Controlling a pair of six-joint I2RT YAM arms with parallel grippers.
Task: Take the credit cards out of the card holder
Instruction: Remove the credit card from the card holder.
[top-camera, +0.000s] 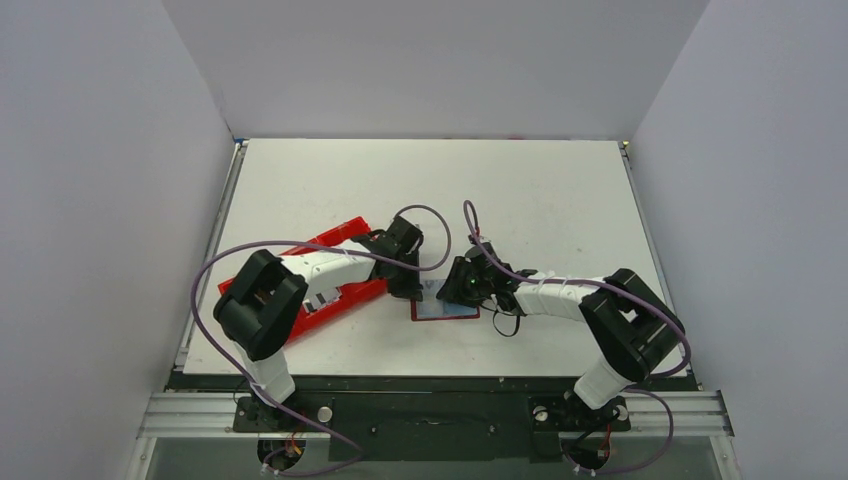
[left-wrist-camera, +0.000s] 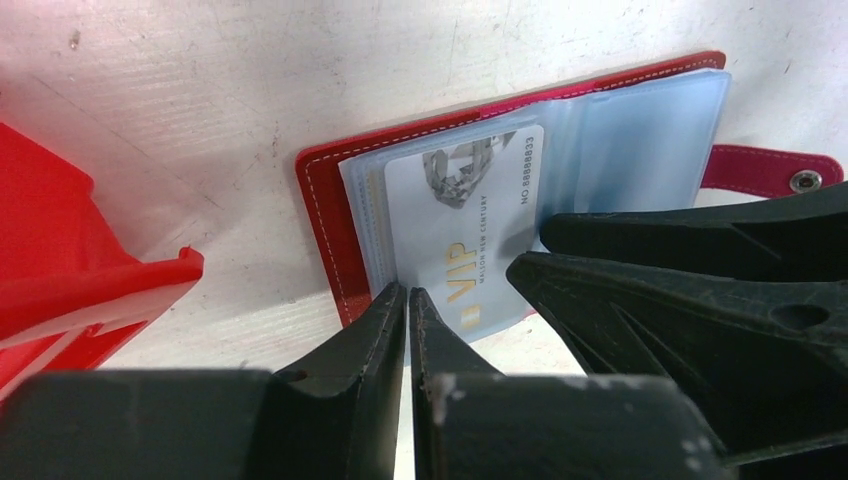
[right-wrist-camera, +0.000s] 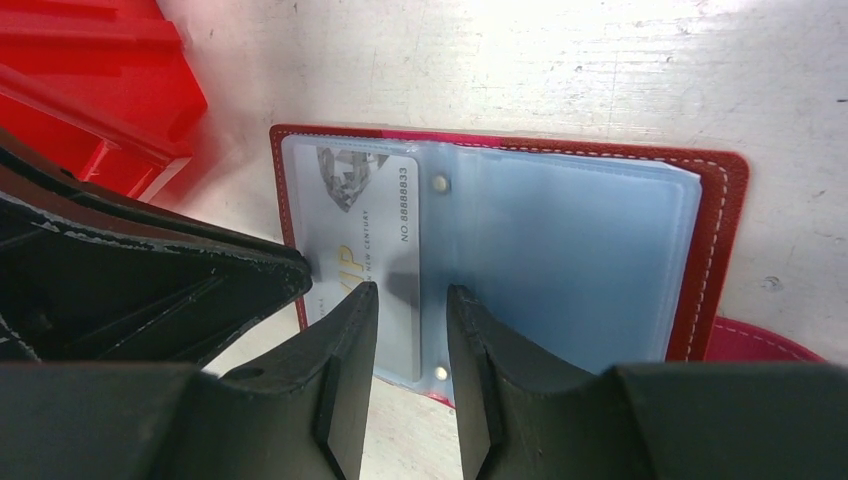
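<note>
The card holder (top-camera: 446, 311) lies open on the table, dark red with pale grey-blue sleeves, and shows in both wrist views (left-wrist-camera: 322, 215) (right-wrist-camera: 720, 230). One credit card (left-wrist-camera: 470, 230), pale with gold "VIP" lettering, sits in the left sleeve; it also shows in the right wrist view (right-wrist-camera: 365, 210). My left gripper (left-wrist-camera: 407, 292) is shut, with its tips at the card's left edge on the sleeves. My right gripper (right-wrist-camera: 410, 292) is slightly open, and its fingers straddle the card's right edge. No gold-tan card shows.
The bright-red plastic tray (top-camera: 345, 233) lies just left of the card holder, under my left arm, and shows in both wrist views (left-wrist-camera: 80, 285) (right-wrist-camera: 90, 70). The holder's strap tab (left-wrist-camera: 765, 170) lies flat on its right side. Cables loop over both arms.
</note>
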